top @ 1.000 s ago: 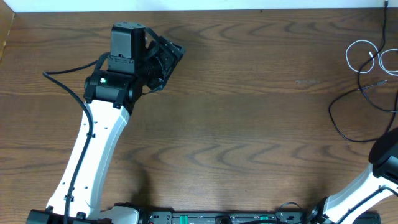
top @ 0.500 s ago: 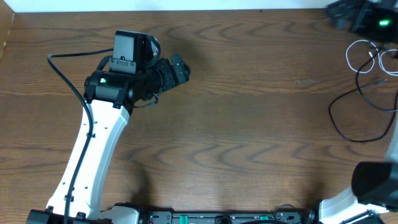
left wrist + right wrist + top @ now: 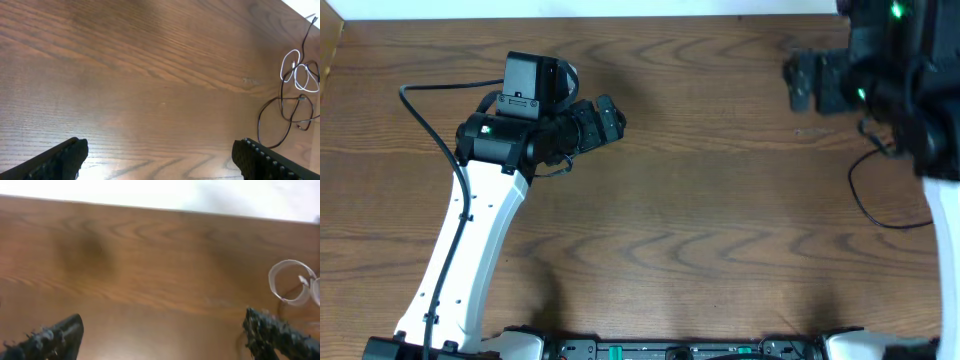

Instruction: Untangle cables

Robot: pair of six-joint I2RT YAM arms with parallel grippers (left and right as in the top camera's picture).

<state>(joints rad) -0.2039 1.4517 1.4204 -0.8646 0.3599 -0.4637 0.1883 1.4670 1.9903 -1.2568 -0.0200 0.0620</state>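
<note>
The white cable [image 3: 283, 67] lies in small loops at the table's far right, tangled with the thin black cable [image 3: 259, 125], which curves in a wider loop below it. In the overhead view only part of the black cable [image 3: 853, 190] shows; my right arm covers the rest and the white cable. One white loop [image 3: 280, 265] shows in the right wrist view. My left gripper [image 3: 608, 118] is open and empty, left of the table's middle, far from the cables. My right gripper [image 3: 803, 80] is open and empty, just left of the cables.
The table [image 3: 720, 230] is brown wood with a pale wall along its far edge. The left arm's thick black wire [image 3: 425, 120] loops out to the left. The right arm's body hangs over the top right corner.
My right arm has swung up from the lower right to the top right corner and now covers the cables. My left gripper has turned a little to the right.
</note>
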